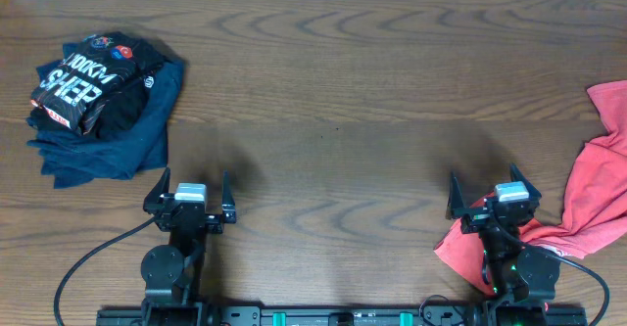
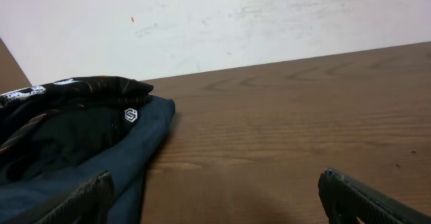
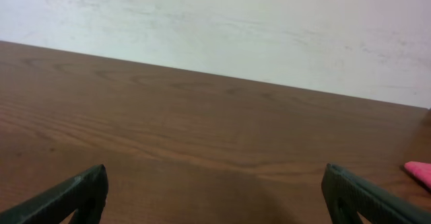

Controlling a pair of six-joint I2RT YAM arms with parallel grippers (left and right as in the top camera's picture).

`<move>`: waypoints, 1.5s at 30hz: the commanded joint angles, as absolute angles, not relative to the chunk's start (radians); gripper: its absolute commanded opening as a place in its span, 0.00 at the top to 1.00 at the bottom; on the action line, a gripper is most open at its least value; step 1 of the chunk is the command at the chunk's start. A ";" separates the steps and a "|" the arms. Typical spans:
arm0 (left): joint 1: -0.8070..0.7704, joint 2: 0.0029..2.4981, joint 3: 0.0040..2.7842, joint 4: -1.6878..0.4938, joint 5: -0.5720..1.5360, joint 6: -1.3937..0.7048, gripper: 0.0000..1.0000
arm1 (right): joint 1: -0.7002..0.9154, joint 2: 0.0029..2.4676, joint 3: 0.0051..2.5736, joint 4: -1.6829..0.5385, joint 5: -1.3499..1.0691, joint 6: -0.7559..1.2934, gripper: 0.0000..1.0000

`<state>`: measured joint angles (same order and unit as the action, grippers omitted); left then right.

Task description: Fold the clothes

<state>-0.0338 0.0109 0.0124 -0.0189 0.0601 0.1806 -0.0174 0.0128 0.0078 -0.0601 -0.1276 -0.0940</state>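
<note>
Two grabbers wait at the bottom of the frame: the left end effector and the right end effector are both wide open and hold nothing. The red T-shirt lies crumpled at the right edge of the desk, not folded yet. At the upper left, a black shirt sits folded on navy blue clothes. All the folding of the red one looks left to do.

right gripper gaping wide above the brown table, white wall beyond, red shirt corner at right edge.

Left end effector and right end effector gape wide.
</note>
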 commanded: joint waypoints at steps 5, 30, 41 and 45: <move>-0.030 0.004 0.004 -0.064 0.059 0.186 0.02 | -0.014 0.009 0.006 -0.063 -0.135 -0.079 0.01; -0.030 0.004 0.004 -0.063 0.059 0.186 0.02 | -0.014 0.009 0.006 -0.062 -0.136 -0.079 0.01; -0.030 0.004 0.004 -0.064 0.059 0.186 0.02 | -0.014 0.009 0.006 -0.063 -0.136 -0.069 0.01; -0.030 0.004 0.004 -0.056 0.059 0.187 0.02 | -0.014 0.010 0.006 -0.064 -0.136 0.002 0.01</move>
